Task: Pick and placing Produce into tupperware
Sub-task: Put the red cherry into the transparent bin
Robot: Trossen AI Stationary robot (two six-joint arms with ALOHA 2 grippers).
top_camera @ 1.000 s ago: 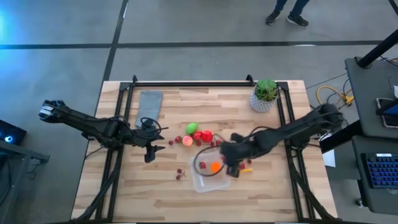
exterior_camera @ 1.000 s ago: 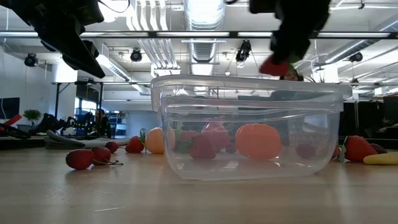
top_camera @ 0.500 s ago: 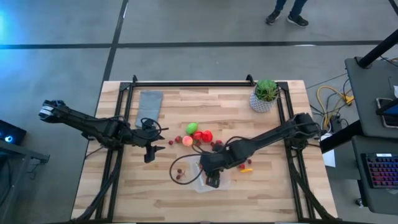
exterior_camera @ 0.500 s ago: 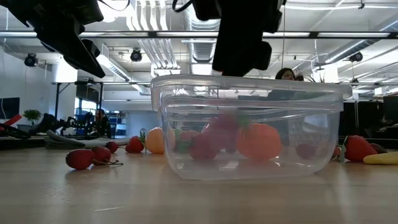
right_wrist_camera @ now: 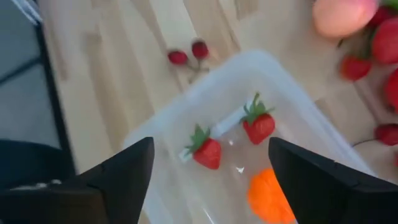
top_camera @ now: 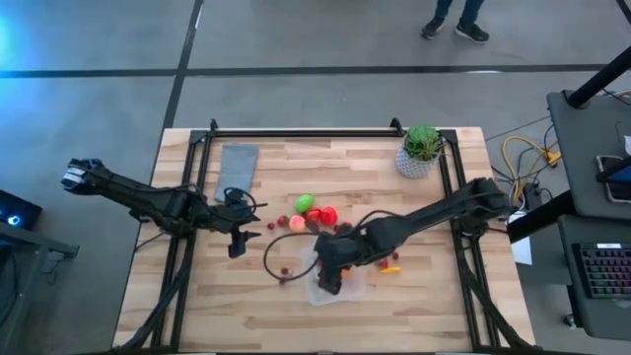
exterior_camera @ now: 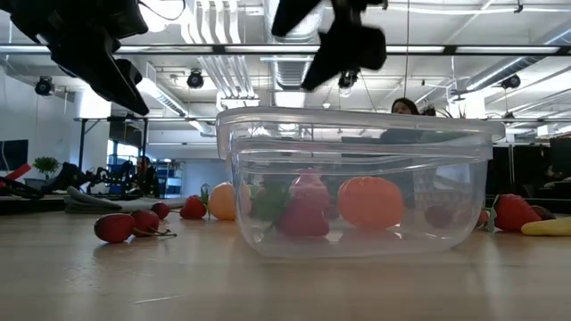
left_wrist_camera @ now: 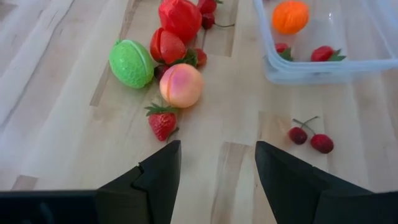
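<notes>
Directly under my right gripper (top_camera: 332, 281), whose fingers stand wide apart with nothing between them, sits the tupperware (top_camera: 335, 279), near the front middle of the table (top_camera: 414, 316). Inside it I see two strawberries (right_wrist_camera: 258, 122) and an orange piece (right_wrist_camera: 269, 196) lying loose on the floor. I judge the clear tub to be light and slippery, likely to skate if I bump its rim, so I would come down well inside the walls. The toy produce looks hard, light and smooth; I would pinch each piece across its widest part. Just beside the tub lies a pair of cherries (left_wrist_camera: 310, 137) on thin stems, fiddly to grip. Farther back, a strawberry (left_wrist_camera: 161, 121), a peach (left_wrist_camera: 181, 85), a green ball (left_wrist_camera: 131, 63) and red pieces (left_wrist_camera: 180, 17) sit bunched and touching, so fingers have little room between them. My left gripper (left_wrist_camera: 216, 177) hovers left of that cluster, fingers parted, empty. Beyond stand a grey cloth (top_camera: 237, 166) and a potted plant (top_camera: 420, 149).
</notes>
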